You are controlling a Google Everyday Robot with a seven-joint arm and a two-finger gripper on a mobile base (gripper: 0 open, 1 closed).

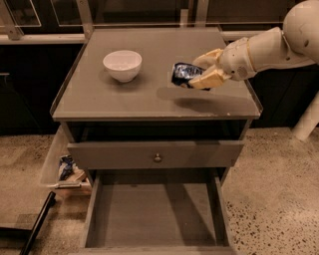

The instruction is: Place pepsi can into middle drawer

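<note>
— Nearest first: middle drawer (154,221), pulled well forward, flat grey floor between thin low side walls.

— Good landing room there. Aim for mid-floor, away from both walls and the front lip.

— Just behind and above, closed drawer front (114,155) with a small round knob (157,158).

— Worth minding. Bring the load forward past that front and past the near edge of the top before lowering; no dropping straight down.

— Further back, tabletop (99,102). Over its right half, gripper (195,74), jaws pinching the pepsi can (182,73) from the right. Can tipped on its side and, judging by the shadow beneath, held clear of the surface.

— Step in hand, most likely: carrying toward the drawer. Keep the pinch firm but no harder than a thin-walled can tolerates. Move slowly and keep the can level. Travel toward the camera first, then descend between the walls. Release only close to the floor, to limit rolling.

— White bowl (122,64) off to the left, well apart from the can.

— No obstacle on this path, then. Right side taken up by the arm (269,47) itself. On the left, a bin (52,164) with some clutter, near the drawer's left wall but outside it. Better not to swing wide that way.

— Farthest: dark glazed panels (134,10) behind the back edge, out of the way.
</note>
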